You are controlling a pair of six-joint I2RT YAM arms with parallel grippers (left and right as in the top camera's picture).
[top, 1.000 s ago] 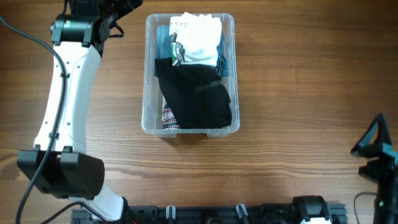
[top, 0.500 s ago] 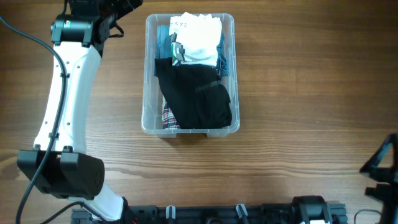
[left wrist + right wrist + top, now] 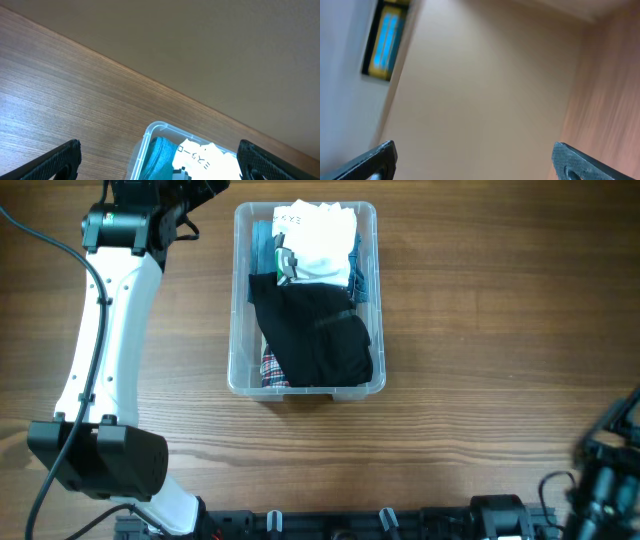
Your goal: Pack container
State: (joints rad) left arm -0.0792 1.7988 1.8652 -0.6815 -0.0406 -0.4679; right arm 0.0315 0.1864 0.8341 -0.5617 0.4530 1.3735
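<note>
Container (image 3: pixel 237 300) sits at middle of table (image 3: pixel 480 330), toward far edge, within either arm's reach. Already filled: black garment (image 3: pixel 315 330) on top, white garment (image 3: pixel 320 245) and blue fabric (image 3: pixel 262 245) at far end, plaid piece (image 3: pixel 271 370) peeking at near end. Left gripper (image 3: pixel 157 157) hovers just beyond container's far left corner, fingers spread wide, holding nothing. Right gripper (image 3: pixel 475 157) at table's near right corner, well apart from container, likewise wide and empty. Packing likely finished; both arms stand clear, probably so load lies undisturbed.
</note>
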